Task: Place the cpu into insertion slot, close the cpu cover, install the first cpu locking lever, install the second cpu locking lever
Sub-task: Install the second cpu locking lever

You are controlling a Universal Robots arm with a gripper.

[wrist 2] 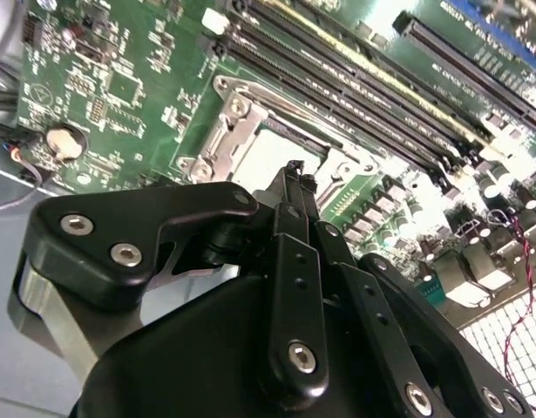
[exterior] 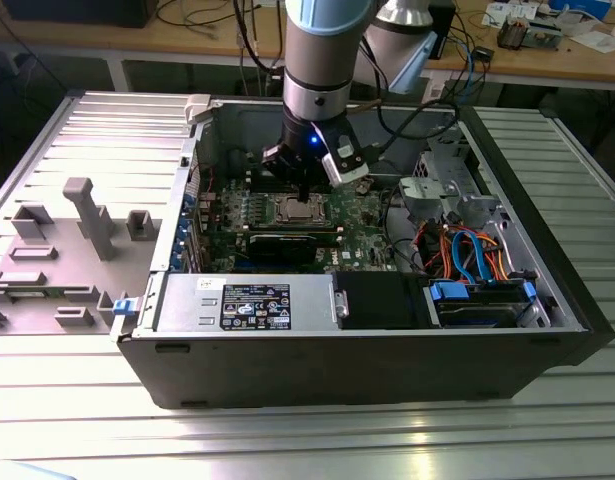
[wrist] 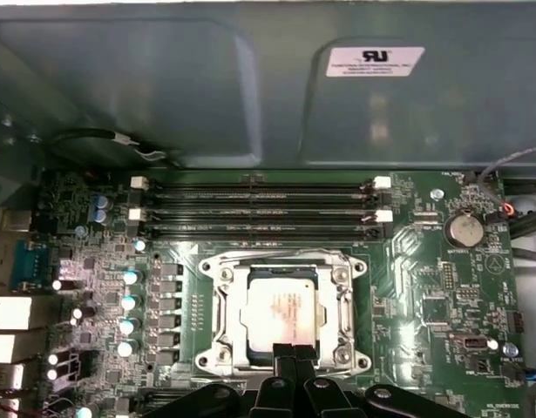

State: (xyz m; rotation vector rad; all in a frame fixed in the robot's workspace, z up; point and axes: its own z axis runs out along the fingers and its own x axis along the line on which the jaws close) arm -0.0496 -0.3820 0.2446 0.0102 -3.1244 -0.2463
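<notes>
Ext. view: gripper (exterior: 303,192) hovering just above cpu (exterior: 296,209), inside open pc case (exterior: 547,290).
2nd wrist view: fingers (wrist 2: 295,187) pressed together over cpu cover (wrist 2: 237,131).
1st wrist view: cpu (wrist: 281,311) seated in insertion slot (wrist: 217,311), cover closed around it, fingertips (wrist: 294,353) at its edge.

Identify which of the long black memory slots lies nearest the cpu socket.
The memory slot bordering the cpu cover in the first wrist view; the other three lie beyond it, toward the case wall.

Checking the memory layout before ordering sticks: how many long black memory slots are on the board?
4 show in the first wrist view, stacked side by side between the socket and the case wall. All look empty.
</notes>
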